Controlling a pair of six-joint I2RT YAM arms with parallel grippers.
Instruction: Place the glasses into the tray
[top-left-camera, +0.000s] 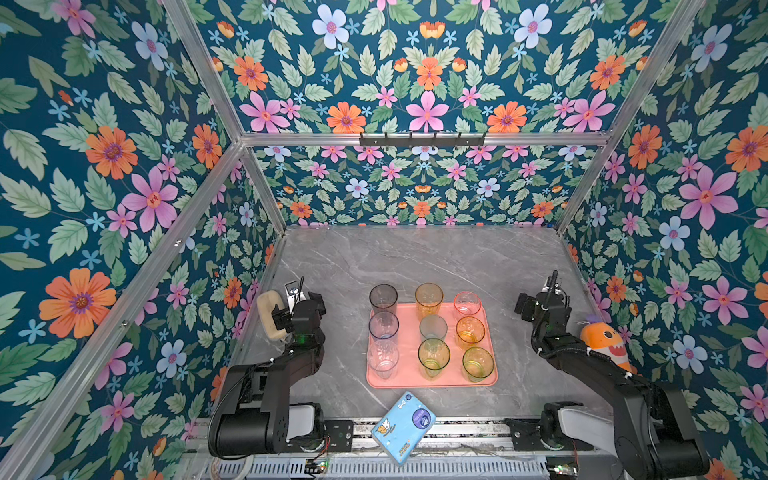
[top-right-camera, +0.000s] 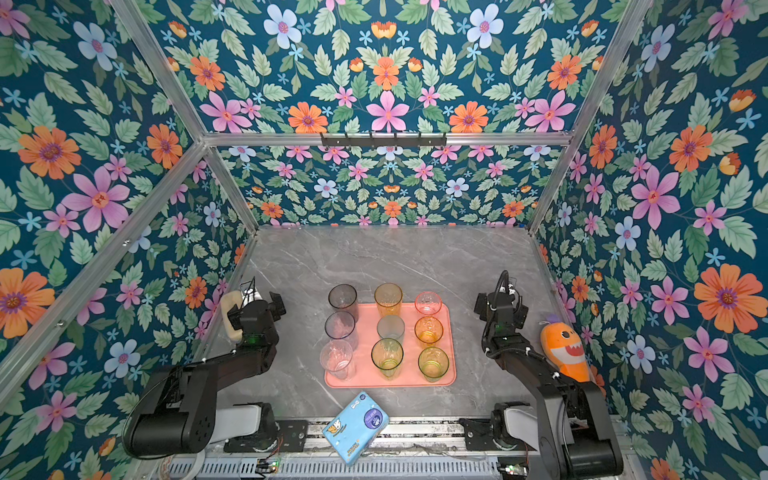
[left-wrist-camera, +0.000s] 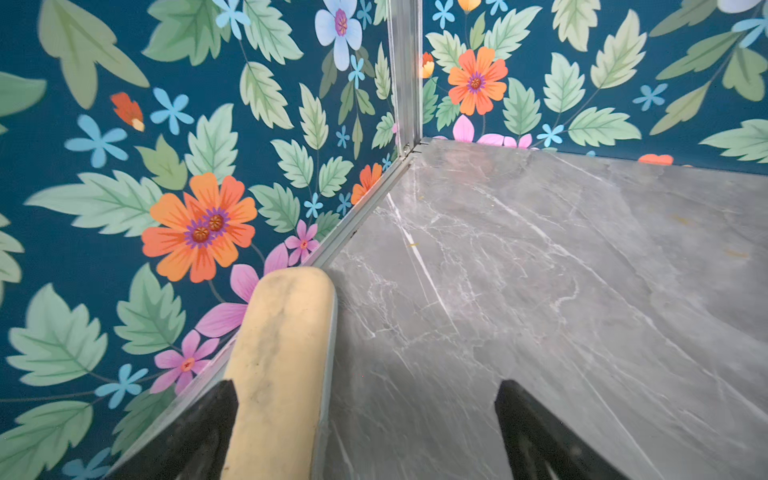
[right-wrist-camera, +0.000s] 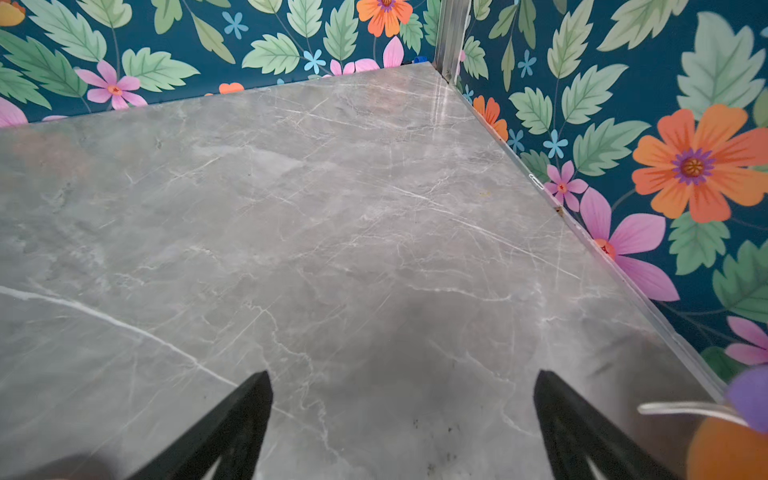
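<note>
Nine translucent tinted tumblers (top-left-camera: 433, 327) stand upright on one salmon-pink rectangular tray (top-left-camera: 409, 380); left end effector (left-wrist-camera: 365, 386) and right end effector (right-wrist-camera: 403, 374) both released, empty.

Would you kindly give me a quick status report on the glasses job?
Open and empty: left gripper, right gripper. Nine glasses upright on the tray. A blue packet, an orange plush toy and a beige sponge-like object nearby, apart from the tray; nothing obstructing.

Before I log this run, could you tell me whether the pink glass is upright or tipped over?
Upright: the pink glass stands in the far right corner of the tray, its round open mouth facing up.
</note>
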